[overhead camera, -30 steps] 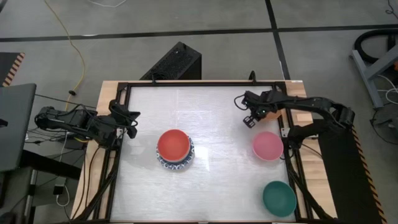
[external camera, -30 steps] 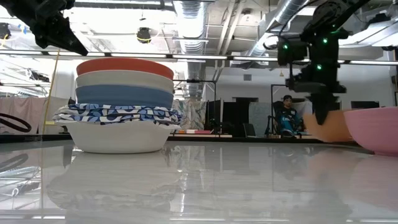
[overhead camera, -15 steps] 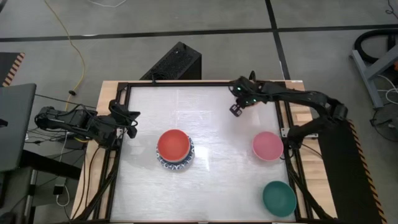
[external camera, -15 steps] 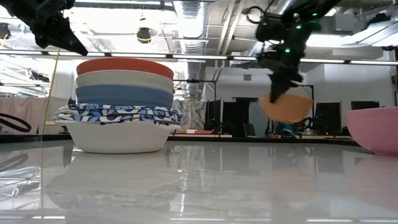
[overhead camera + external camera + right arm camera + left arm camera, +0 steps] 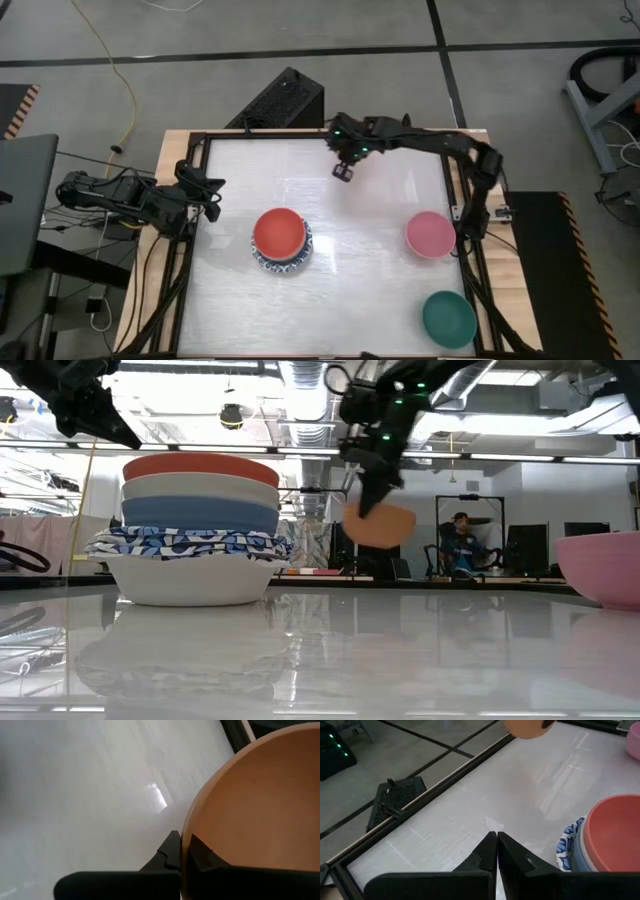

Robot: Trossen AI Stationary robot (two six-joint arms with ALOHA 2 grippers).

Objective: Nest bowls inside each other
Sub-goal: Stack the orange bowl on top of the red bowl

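Observation:
My right gripper [image 5: 366, 503] hangs over the far middle of the table [image 5: 380, 290], shut on an orange bowl [image 5: 381, 525] that is clear of the surface. That bowl also shows in the left wrist view [image 5: 527, 727]; in the high view the gripper [image 5: 343, 172] hides it. Left of centre stands a stack of bowls [image 5: 281, 240] with a red bowl [image 5: 200, 464] on top and a blue-patterned one at the bottom. My left gripper [image 5: 497, 845] waits shut at the table's left edge [image 5: 210, 186], touching nothing. My right gripper pinches the orange bowl's rim [image 5: 188, 827], one finger inside the bowl and one against its outer wall. The fingers [image 5: 362, 485] come slanting down from above. The bowl hangs below them, open side up and slightly tilted, lifted clear of the table.
A pink bowl [image 5: 431, 234] sits near the right edge and a teal bowl [image 5: 448, 318] at the near right corner. A black frame [image 5: 320, 134] runs round the table. The white surface between the stack and the pink bowl is bare.
My right gripper has carried the orange bowl from near the pink bowl toward the table's left along the far side, rising and rolling as it went. The bowl is now higher above the table. The stack and the other bowls have not moved.

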